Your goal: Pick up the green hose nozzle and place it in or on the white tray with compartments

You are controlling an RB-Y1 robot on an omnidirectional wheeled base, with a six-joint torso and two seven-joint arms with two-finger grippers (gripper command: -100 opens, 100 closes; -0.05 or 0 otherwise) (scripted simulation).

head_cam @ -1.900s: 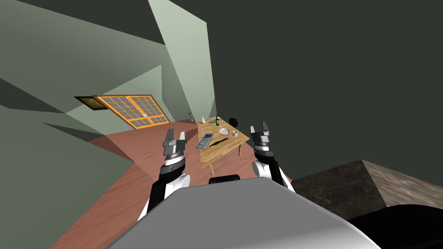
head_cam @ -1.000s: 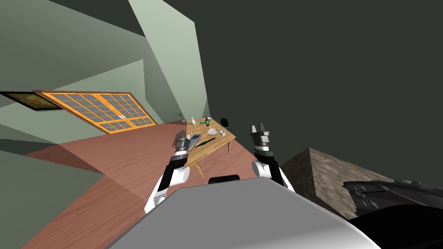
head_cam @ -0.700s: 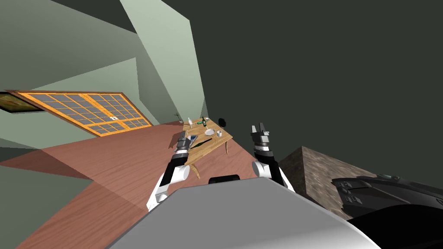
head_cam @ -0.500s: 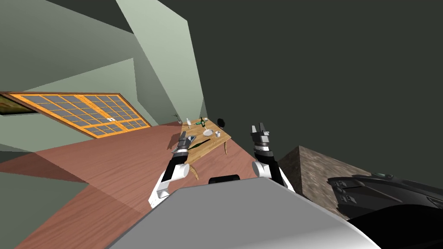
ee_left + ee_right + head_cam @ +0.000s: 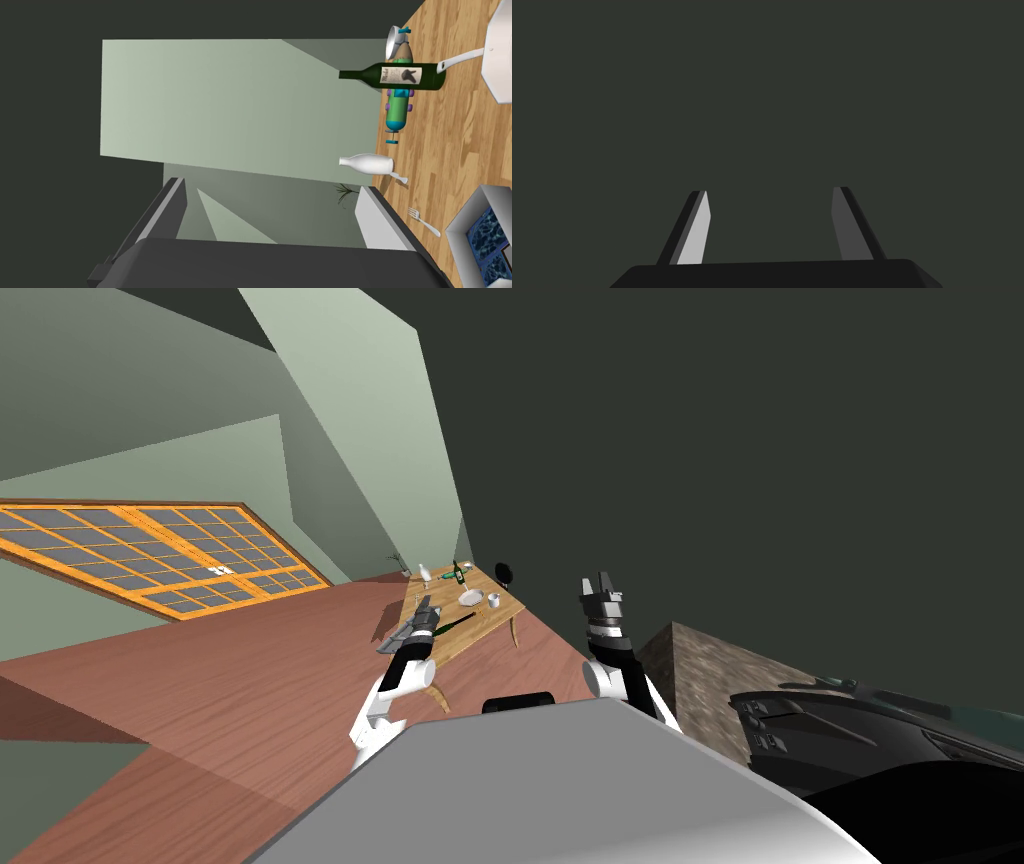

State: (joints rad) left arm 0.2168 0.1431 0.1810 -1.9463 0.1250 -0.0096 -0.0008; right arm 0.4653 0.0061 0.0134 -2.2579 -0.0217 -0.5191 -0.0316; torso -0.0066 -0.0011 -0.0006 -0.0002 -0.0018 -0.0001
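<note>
The green hose nozzle [image 5: 398, 109] lies on its side on the near part of the bench [image 5: 450, 130], just right of the tray. A tall wine bottle [image 5: 400, 76] stands in front of a green toy as the left gripper [image 5: 272, 184] sees it. I cannot tell whether bottle and toy touch. The left gripper is wide open and holds nothing. In the head view it hangs over the near left part of the bench, close to the tray [image 5: 462, 222]. The right gripper [image 5: 770, 190] is equally spread and empty, raised well off to the right of the bench.

The step in hand looks like the reach to the nozzle, with nothing of the task done yet. To do it well, I would travel high over the bench and come down on the dark green nozzle beside the tray. The fingers should close across its width. A low, sweeping approach risks toppling the bottle or the white vase [image 5: 367, 164], both narrow and upright.

The nozzle sits close to the tray, so a sideways nudge could roll it against the rim. The best open lane is the bare wood between the fork [image 5: 425, 222] and the white plate [image 5: 500, 55]. The tray lies by the near left edge, so the carry back is short, but the release should fall well inside its rim.
</note>
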